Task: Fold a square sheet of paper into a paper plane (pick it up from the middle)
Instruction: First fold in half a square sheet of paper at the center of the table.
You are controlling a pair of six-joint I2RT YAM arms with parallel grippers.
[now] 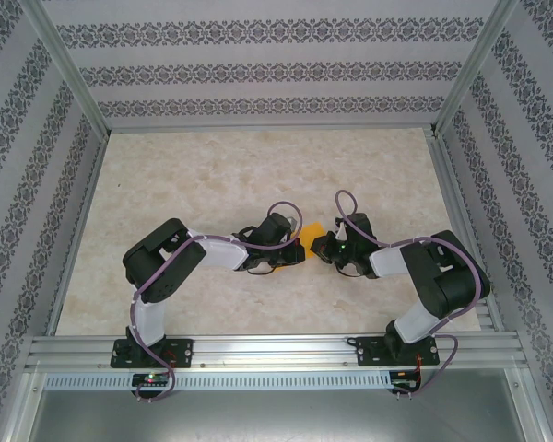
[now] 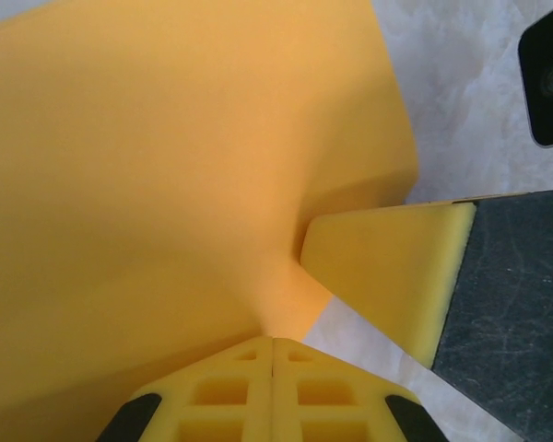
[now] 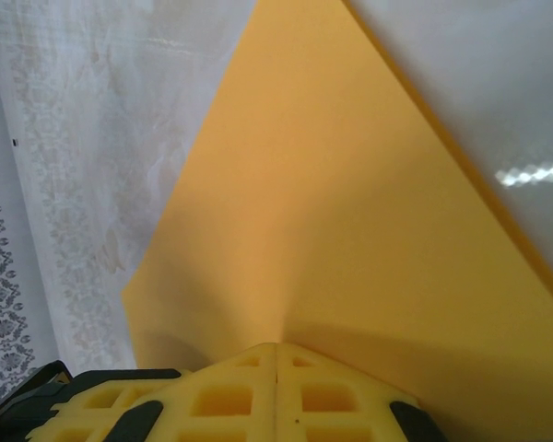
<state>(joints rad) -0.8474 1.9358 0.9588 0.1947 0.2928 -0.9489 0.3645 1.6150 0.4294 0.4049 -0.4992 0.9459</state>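
Orange paper, thin and unmarked: one square sheet of paper (image 1: 311, 230), located mid-tabletop between the two arms, bowed where it runs into each grip. Left tool (image 2: 273, 343) closed tight, pinching one edge of the sheet; right tool (image 3: 276, 348) likewise closed tight on the facing edge, the two nearly touching. Tabletop (image 1: 258, 166) pale, marbled. Hazards, as judged: arms drawing apart would likely tear so light a sheet; uneven travel could set a crooked crease; a shallow pinch may let one edge slip free.
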